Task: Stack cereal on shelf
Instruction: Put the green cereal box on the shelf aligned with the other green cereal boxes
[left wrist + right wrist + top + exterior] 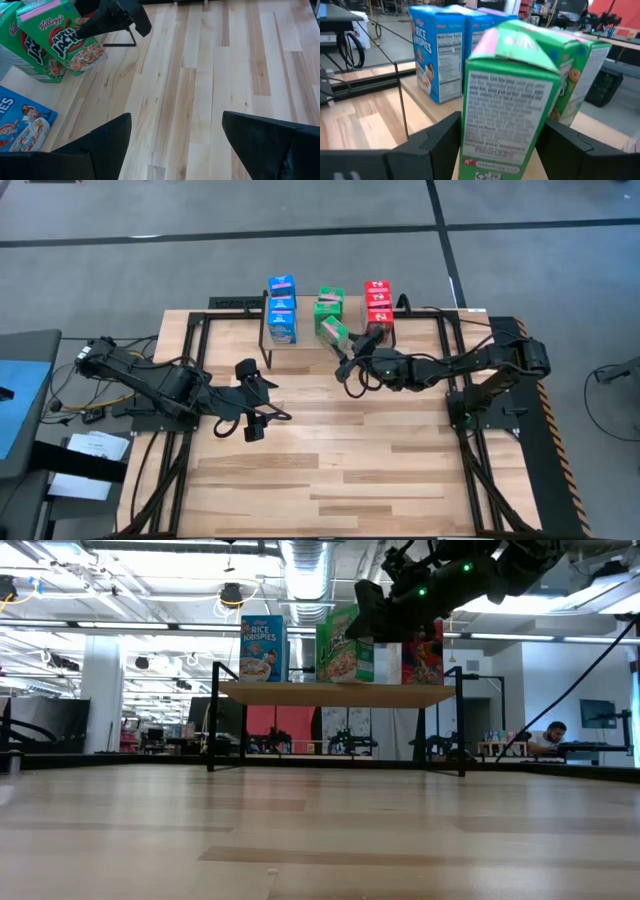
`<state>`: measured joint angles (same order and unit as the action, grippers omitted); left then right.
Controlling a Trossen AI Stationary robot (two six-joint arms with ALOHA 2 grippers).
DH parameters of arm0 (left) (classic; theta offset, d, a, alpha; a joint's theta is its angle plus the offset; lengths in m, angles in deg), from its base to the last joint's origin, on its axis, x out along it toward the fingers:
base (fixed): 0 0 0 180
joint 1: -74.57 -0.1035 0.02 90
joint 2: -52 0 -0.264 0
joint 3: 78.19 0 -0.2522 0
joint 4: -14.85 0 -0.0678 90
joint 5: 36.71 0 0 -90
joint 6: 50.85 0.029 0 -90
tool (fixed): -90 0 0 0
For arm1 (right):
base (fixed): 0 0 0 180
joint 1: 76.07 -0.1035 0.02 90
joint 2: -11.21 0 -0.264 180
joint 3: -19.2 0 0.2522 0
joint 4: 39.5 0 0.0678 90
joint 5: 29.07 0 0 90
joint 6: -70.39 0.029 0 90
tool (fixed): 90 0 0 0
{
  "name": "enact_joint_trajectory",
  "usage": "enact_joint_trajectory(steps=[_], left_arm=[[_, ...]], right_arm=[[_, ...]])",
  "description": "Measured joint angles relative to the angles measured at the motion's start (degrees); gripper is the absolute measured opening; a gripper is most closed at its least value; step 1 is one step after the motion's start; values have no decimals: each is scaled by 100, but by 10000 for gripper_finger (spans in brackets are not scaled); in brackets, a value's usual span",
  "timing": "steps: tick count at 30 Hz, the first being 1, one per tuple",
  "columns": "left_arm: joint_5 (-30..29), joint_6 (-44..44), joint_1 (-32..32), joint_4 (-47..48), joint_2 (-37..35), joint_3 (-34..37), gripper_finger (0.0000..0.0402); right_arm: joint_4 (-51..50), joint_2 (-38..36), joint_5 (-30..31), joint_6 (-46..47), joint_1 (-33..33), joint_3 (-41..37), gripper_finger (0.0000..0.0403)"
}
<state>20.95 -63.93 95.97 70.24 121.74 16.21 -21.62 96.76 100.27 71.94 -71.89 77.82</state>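
The green box (507, 100), clamped in the right tool (500, 145), is the last unshelved; left tool (262, 402) waits apart.

A light plank table (330, 470) carries a low wooden shelf (335, 694) on thin black legs near its far edge. On the shelf stand blue cereal boxes (282, 310), green cereal boxes (328, 308) and red cereal boxes (377, 304), in rows side by side.

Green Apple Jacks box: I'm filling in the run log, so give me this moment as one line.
right gripper: shut on green Apple Jacks box, tilted at shelf front | left gripper: open, empty, over tabletop
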Motion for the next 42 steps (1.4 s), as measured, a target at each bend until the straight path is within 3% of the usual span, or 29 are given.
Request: enact_joint_trajectory(steps=[20, 30, 42], left_arm=[[0, 1, 0, -1, 0, 0, 303], [0, 0, 0, 0, 0, 0, 303], [0, 0, -1, -2, 0, 0, 303]], right_arm=[[-350, 0, 786, 209, -39, 0, 261], [-492, 0, 804, 207, -234, 0, 261], [-623, 0, 1485, 191, -343, 0, 261]])
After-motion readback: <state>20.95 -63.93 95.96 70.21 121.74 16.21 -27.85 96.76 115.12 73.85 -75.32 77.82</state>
